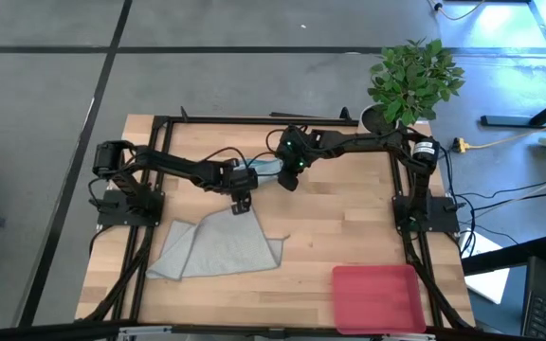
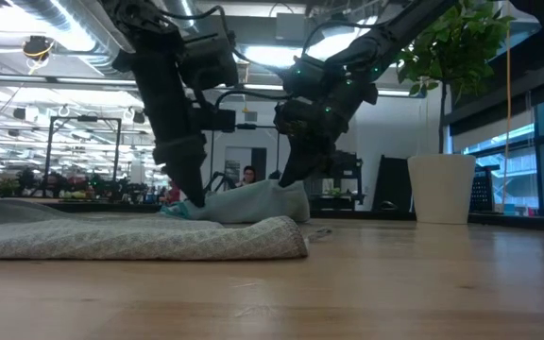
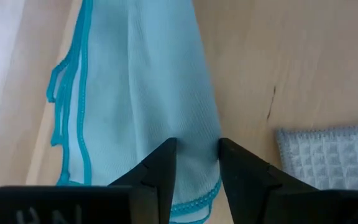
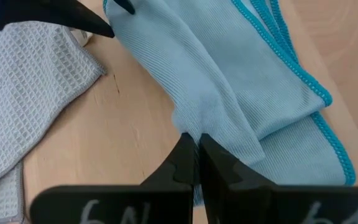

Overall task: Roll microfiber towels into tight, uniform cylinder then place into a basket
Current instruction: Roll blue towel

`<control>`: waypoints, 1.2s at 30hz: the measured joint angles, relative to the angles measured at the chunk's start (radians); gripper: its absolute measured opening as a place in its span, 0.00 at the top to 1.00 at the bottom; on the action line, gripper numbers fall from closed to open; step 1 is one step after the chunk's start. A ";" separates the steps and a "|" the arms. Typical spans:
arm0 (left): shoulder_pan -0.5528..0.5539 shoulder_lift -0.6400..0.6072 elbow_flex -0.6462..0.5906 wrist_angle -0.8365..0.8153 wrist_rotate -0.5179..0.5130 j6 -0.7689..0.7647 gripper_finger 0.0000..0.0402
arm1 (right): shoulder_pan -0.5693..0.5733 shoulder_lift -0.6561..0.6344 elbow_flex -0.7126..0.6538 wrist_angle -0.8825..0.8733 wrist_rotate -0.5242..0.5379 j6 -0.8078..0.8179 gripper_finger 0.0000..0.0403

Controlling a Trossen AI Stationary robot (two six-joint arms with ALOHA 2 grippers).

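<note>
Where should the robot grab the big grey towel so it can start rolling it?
Probably at the big grey towel's flat edge nearest the left gripper, coming straight down from above. The towel lies limp and partly folded on the table, so only a pinch on a thin edge gives a hold.

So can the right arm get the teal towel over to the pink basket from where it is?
Probably yes. The right gripper is shut on the teal towel, and bare table lies between it and the pink basket on that arm's side. But the left gripper also straddles the towel and should let go first.
</note>
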 joint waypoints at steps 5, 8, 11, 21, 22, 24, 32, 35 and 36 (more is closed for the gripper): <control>0.000 0.003 0.000 -0.009 -0.008 0.016 0.73 | 0.000 0.000 0.000 0.000 0.000 -0.003 0.98; 0.000 0.024 0.000 -0.025 -0.009 0.021 0.73 | 0.000 0.000 0.000 0.000 0.000 -0.003 0.98; 0.000 0.040 0.002 -0.024 -0.010 0.025 0.74 | 0.000 0.000 0.000 0.001 0.000 -0.003 0.98; 0.000 0.036 0.000 -0.058 -0.050 0.051 0.98 | 0.000 0.000 0.000 -0.004 0.000 0.000 0.98; 0.000 0.036 0.001 -0.061 -0.050 0.052 0.99 | 0.000 0.000 0.000 -0.008 -0.001 0.000 0.98; 0.000 0.028 0.006 -0.089 -0.050 0.052 0.99 | 0.001 0.000 0.000 -0.019 -0.001 -0.001 0.98; 0.004 0.003 0.098 -0.223 0.017 0.104 1.00 | 0.002 -0.003 0.001 -0.089 -0.014 -0.022 0.98; 0.007 0.000 0.137 -0.278 0.101 0.129 1.00 | 0.015 -0.004 0.002 -0.127 -0.042 -0.025 0.98; 0.007 0.000 0.147 -0.298 0.125 0.150 1.00 | 0.021 -0.004 0.002 -0.137 -0.059 -0.027 0.98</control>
